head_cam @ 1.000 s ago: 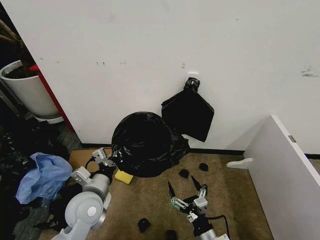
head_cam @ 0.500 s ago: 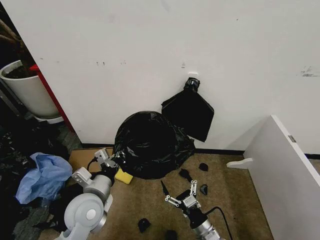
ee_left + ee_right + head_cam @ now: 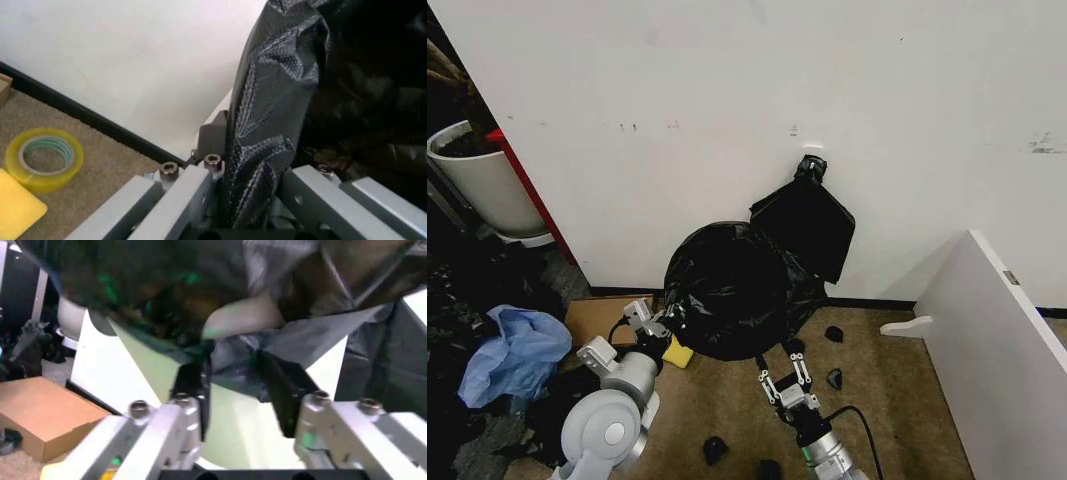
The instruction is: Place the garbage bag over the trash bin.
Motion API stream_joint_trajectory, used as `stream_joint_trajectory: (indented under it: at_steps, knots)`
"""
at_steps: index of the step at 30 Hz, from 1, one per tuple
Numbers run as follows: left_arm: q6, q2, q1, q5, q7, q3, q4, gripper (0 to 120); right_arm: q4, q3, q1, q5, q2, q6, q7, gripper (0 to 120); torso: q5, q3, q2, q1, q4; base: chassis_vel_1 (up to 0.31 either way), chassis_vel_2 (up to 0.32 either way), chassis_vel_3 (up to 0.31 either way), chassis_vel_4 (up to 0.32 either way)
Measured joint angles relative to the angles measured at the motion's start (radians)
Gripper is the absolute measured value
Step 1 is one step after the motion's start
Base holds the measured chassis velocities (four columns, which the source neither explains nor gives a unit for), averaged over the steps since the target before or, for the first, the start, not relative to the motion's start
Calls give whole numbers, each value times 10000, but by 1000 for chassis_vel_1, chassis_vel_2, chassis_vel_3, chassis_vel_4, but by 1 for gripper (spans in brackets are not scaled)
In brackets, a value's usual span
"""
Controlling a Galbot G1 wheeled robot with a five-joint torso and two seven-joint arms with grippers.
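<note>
Garbage bag (image 3: 732, 290) drapes the trash bin (image 3: 233, 440); I see my left gripper (image 3: 670, 322) clamping its edge, my right gripper (image 3: 784, 366) closing on the hem.

We see the garbage bag (image 3: 732, 288) is thin, shiny black plastic, all crinkly. The trash bin (image 3: 167, 370) under it looks like smooth white plastic. Our left gripper (image 3: 250, 187) has dull grey metal arms with shiny bolts. The floor (image 3: 727, 410) is rough brown carpet. The tape roll (image 3: 43, 157) is glossy yellow.
</note>
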Motion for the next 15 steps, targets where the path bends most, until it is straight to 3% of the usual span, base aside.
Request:
stream_joint_trajectory:
  at_steps: [6,15]
  knots:
    - [16,-21,-26,-50,-6,-4,0,1,-271,112,127,-61,-2,16,36,0,0,0,0,0,0,0,0,0,0]
    - [21,-20,-110,-117,-17,-76,73,1,-767,495,128,-728,-344,80,142,0,1,0,0,0,0,0,0,0,0]
